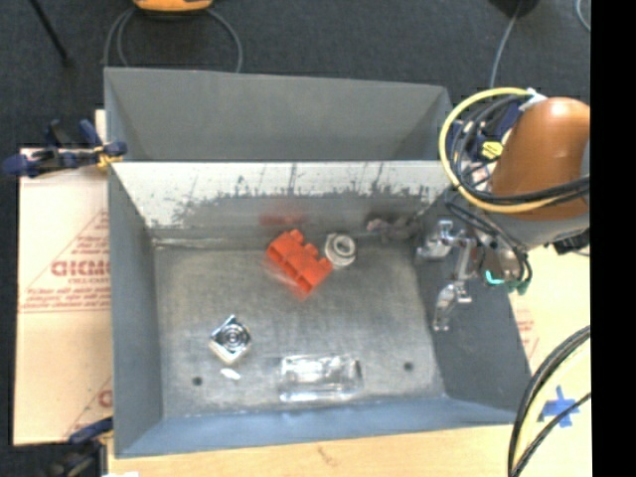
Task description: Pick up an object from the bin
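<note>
Plainly, the picking is only just getting under way. The tool (447, 276) is hanging over the right side of the bin (129, 296), near the right wall and above bare floor. Whether it is released or clenched I cannot tell, and it is carrying nothing I can make out. Four things are lying loose on the floor: an orange toothed block (297, 260) at back middle, a small pale round cap (341, 248) just beside it, a shiny metal nut (231, 340) at front left, and a clear plastic piece (318, 376) at front middle. Judging by this, reaching, gripping and lifting are all still waiting.
</note>
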`<action>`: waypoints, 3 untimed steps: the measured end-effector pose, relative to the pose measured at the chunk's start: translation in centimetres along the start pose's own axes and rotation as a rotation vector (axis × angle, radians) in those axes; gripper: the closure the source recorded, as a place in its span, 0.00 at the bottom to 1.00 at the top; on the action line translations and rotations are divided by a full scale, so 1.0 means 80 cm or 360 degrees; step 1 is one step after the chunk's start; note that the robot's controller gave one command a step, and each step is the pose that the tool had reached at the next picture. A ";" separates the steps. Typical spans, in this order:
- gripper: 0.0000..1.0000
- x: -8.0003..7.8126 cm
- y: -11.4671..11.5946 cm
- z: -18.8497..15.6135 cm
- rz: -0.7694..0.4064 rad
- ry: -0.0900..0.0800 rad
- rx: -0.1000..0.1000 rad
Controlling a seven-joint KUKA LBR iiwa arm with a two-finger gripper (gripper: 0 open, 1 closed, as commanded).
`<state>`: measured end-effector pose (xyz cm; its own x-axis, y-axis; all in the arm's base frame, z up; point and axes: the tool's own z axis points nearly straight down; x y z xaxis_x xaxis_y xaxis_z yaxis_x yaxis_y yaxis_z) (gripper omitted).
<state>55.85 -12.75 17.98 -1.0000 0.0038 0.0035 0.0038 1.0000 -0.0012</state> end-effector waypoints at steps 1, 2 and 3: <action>0.00 -0.070 0.103 0.075 -0.0264 -0.0012 -0.0005; 0.00 -0.115 0.159 0.113 -0.0231 -0.0016 -0.0006; 0.00 -0.088 0.166 0.125 -0.0648 -0.0014 0.0002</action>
<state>62.88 0.47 7.91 -0.9197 -0.3925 -0.0044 -0.3925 0.9198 -0.0024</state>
